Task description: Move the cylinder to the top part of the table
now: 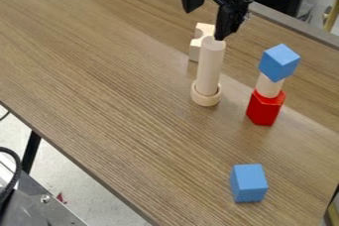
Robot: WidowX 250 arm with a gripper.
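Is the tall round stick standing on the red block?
No, the tall cylinder stands in a wooden ring, apart from the red block.

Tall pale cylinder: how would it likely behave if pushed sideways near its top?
The cylinder would probably tip rather than slide, being tall and narrow, though the ring around its foot may steady it slightly. It looks like wood, so likely stiff. Its round side suggests it could roll once down.

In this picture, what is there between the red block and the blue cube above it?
A short, pale wooden piece sits between the red block and upper blue cube, in the camera view.
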